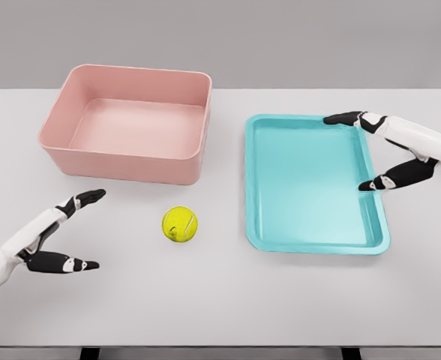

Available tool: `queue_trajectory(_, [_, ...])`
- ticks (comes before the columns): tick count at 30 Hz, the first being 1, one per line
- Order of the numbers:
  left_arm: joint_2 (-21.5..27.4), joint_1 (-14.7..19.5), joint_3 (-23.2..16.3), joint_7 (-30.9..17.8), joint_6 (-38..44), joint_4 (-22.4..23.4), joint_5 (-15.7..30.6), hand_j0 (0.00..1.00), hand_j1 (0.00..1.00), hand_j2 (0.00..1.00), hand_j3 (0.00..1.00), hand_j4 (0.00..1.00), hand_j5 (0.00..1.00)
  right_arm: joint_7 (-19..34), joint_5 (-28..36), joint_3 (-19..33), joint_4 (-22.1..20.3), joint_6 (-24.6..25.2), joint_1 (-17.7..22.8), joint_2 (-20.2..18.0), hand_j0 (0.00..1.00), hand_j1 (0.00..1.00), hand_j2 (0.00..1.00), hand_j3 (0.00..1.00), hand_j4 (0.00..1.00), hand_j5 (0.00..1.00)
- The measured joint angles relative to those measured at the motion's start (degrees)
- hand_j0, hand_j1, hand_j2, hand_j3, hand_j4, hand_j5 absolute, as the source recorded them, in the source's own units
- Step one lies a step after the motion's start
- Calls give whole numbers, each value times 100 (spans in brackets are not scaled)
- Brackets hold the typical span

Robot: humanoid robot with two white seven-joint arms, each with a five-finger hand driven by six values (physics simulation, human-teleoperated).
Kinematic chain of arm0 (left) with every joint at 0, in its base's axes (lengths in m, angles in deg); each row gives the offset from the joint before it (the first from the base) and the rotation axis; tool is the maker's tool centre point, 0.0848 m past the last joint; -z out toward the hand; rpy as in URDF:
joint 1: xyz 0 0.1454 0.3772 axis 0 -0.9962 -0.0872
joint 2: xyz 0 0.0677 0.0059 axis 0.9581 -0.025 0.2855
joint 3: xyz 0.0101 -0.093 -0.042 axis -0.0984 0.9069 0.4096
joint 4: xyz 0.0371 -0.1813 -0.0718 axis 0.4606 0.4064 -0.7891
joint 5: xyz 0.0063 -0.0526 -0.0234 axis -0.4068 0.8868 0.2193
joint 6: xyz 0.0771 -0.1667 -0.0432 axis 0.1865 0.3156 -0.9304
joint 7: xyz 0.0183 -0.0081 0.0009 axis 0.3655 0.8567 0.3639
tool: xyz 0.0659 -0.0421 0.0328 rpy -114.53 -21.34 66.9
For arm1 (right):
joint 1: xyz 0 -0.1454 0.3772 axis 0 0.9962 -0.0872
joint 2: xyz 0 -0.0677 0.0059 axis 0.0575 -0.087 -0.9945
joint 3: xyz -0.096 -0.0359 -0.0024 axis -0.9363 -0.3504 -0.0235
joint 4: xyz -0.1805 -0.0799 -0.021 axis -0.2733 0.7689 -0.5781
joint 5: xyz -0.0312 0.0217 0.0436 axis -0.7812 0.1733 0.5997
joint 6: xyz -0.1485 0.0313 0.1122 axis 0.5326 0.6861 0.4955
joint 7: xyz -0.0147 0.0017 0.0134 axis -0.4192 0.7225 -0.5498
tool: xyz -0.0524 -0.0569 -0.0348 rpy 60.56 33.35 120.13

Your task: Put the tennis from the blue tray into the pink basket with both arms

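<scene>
On the white surface (280, 300), between the empty pink basket (127, 124) and the empty blue tray (310, 184), lies the tennis ball (179, 223), already off the tray but not yet basketed, while left hand (59, 240) and right hand (389, 150) hold nothing, fingers spread

A single head view looks down and forward over the white bench (228, 300) from the robot's side, close enough that both forearms enter at the side edges

Basket (128, 124) back left, tray (314, 184) right, ball (180, 223) on table (220, 300) between
</scene>
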Motion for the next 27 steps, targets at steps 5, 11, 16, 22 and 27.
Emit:
queue_trajectory(5, [-266,150,-5,-2,0,-66,-245,100,100,100,100,100,100,0,17,215,65,174,9,-25,100,100,100,100,100,100])
queue_trajectory(11, [-646,220,-14,2,0,-80,-555,100,100,100,100,100,100,0,19,255,-32,307,0,-25,100,100,100,100,100,100])
queue_trajectory(16, [-889,396,-94,5,0,-81,-671,100,100,100,100,100,100,0,15,258,-68,421,0,-23,100,100,100,100,100,100])
queue_trajectory(22, [-1096,492,-239,5,0,-82,-694,100,100,100,100,100,100,0,2,318,-91,460,-18,-187,100,100,100,100,100,100])
queue_trajectory(27, [-1184,510,-354,5,0,-81,-653,100,100,100,100,100,100,0,-23,326,-181,453,0,-286,100,100,100,100,100,100])
